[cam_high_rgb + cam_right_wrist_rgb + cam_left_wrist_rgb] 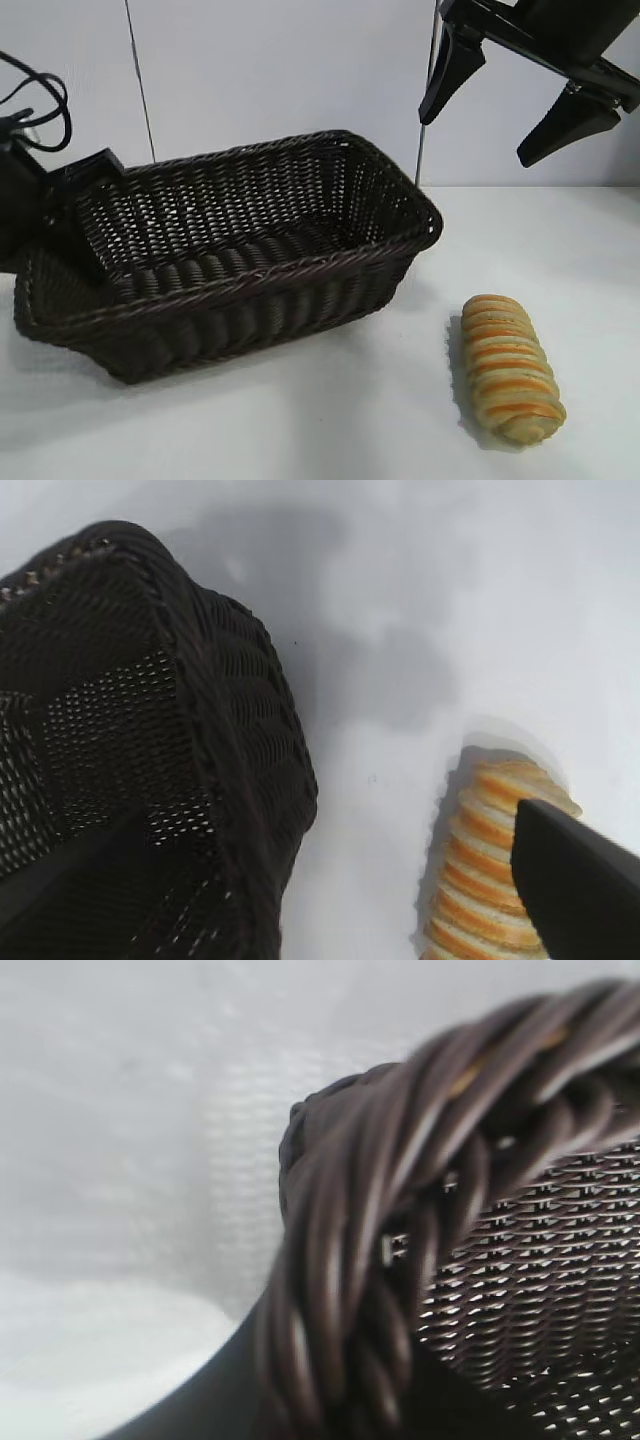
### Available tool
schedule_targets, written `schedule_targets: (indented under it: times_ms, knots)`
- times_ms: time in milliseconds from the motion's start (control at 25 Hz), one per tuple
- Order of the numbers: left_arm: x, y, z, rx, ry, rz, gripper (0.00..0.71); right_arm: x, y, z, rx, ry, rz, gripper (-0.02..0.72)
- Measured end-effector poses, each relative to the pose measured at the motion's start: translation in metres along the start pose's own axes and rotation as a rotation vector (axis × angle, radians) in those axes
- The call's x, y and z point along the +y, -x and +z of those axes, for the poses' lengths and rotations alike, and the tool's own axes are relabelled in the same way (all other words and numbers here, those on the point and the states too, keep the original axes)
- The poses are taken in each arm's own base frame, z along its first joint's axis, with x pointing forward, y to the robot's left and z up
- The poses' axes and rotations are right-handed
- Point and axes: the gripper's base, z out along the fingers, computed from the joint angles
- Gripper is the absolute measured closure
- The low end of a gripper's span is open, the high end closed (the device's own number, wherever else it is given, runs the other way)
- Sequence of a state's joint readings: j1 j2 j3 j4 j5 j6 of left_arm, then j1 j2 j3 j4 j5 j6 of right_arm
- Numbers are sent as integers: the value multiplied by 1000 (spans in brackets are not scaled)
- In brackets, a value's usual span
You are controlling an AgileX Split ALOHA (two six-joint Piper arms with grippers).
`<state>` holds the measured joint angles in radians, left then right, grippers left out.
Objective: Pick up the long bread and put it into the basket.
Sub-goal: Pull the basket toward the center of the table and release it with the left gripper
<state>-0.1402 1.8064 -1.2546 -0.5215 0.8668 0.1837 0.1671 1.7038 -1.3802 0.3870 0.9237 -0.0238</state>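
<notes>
White tabletop against a pale wall, with a basket, a loaf and two robot arms.

Exterior view: the dark brown woven wicker basket (240, 250) is tilted, its left end seemingly pinched by the left gripper (70, 215). The striped golden long bread (508, 368) lies apart on the table; the right gripper (520, 105) hangs above, jaws spread.
Left wrist: braided rim close up.
Right wrist: bread just below one finger (580, 890), likely awaiting pickup.

the flat white table (330, 420) carries two things. a large rectangular dark brown woven wicker basket (240, 265) with flaring sides and a braided rim sits on its left part, tilted, one end raised. an elongated golden-tan long bread (508, 368) with orange-brown and pale spiral ridges lies flat on the right part, apart from the basket's near corner.
</notes>
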Motion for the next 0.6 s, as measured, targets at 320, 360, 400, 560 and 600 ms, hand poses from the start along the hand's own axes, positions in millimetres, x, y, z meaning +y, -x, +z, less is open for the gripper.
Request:
schedule_targets:
  times_ms: [320, 360, 400, 560, 600]
  knots:
    - [-21, 1, 19, 57, 31, 124, 610, 0, 0, 0, -2, 0, 0, 8]
    - [-20, 0, 28, 81, 33, 121, 610, 0, 0, 0, -2, 1, 1, 8]
    - [-17, 0, 35, 97, 37, 115, 610, 0, 0, 0, -2, 1, 1, 8]
    - [-8, 2, 56, 103, 61, 103, 610, 0, 0, 0, -2, 2, 1, 8]
    - [-7, 3, 58, 98, 63, 101, 610, 0, 0, 0, -2, 2, 1, 8]
